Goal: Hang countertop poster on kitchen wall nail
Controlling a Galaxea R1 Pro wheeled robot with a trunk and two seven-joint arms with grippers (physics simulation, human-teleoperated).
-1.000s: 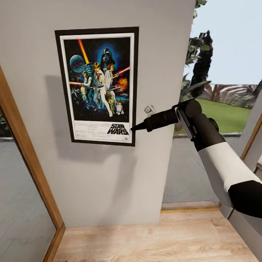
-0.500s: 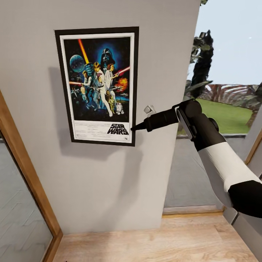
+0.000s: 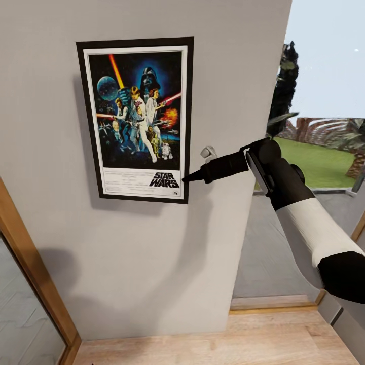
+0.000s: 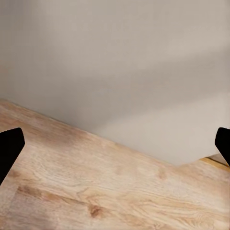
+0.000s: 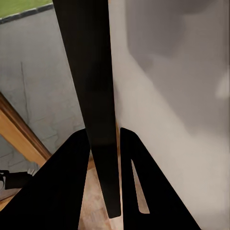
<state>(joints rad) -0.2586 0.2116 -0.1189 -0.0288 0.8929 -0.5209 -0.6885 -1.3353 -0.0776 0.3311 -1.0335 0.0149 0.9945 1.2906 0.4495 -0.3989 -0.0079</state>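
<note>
The Star Wars poster (image 3: 136,119) is held upright in the air in front of a pale grey wall (image 3: 152,253). It has a black frame, a white border and dark blue artwork. My right gripper (image 3: 186,178) is shut on its lower right edge. In the right wrist view the poster's black edge (image 5: 93,96) runs between the two fingers (image 5: 62,182). My left gripper (image 4: 115,143) is open with nothing between its tips, and it points at the foot of the wall and the wooden floor. I see no nail on the bare wall; the countertop is out of view.
A wooden door frame (image 3: 30,274) slants along the left with glass beside it. Right of the wall's edge, a glazed opening (image 3: 284,243) gives onto a paved terrace, a lawn and trees. Light wooden floor (image 3: 203,339) lies below.
The camera has moved: the wall's right edge slid right and the wooden frame slid left and down in the picture. The poster and the right gripper kept their place in view.
</note>
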